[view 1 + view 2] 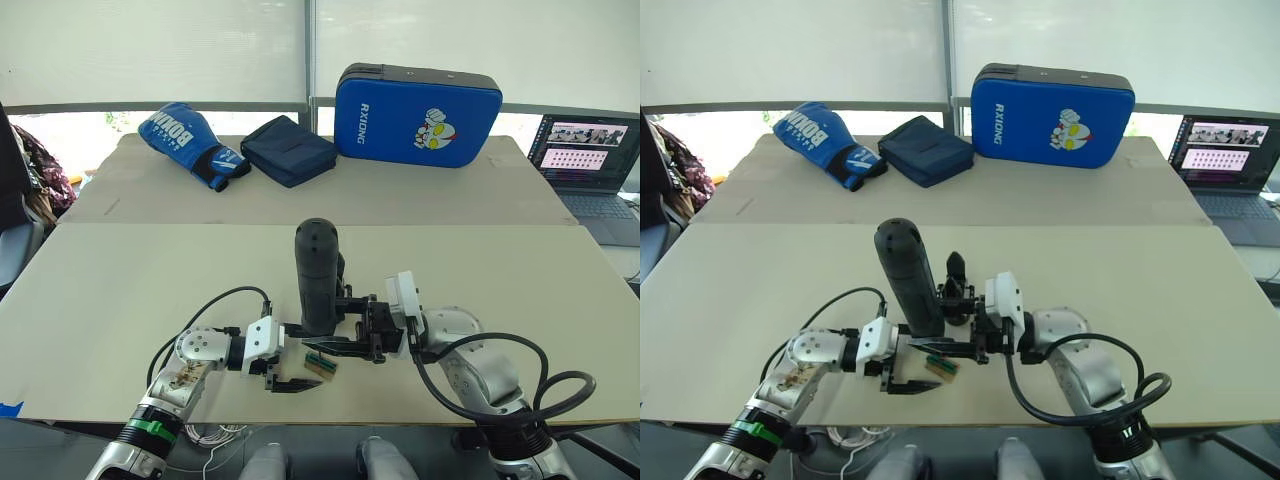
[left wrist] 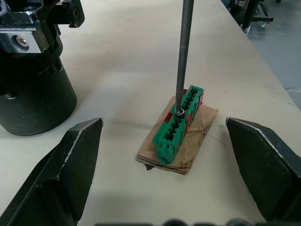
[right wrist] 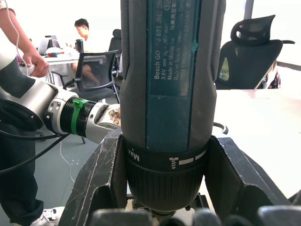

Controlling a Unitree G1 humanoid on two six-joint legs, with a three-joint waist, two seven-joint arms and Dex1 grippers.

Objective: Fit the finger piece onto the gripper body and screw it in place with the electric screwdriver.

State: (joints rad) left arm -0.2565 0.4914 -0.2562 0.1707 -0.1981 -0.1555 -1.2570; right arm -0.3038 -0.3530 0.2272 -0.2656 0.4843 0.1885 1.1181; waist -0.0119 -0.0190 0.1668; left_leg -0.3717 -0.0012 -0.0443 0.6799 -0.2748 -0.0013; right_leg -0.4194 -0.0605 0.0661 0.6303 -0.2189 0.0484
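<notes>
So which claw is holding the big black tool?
The right claw is clamped on the electric screwdriver, which stands upright. The left claw is open and holds nothing, with the green block between its fingers.

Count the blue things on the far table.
3, left to right: a boxing glove at the left, a dark pouch right beside it, and a big kick pad standing on edge to the right. Anything behind the pad would be hidden.

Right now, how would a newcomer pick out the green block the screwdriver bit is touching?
On the near table, between the two grippers, the electric screwdriver stands upright. Its bit comes down onto a small green ridged block lying on tan cardboard, the only green object there, beside the all-black gripper body.
</notes>
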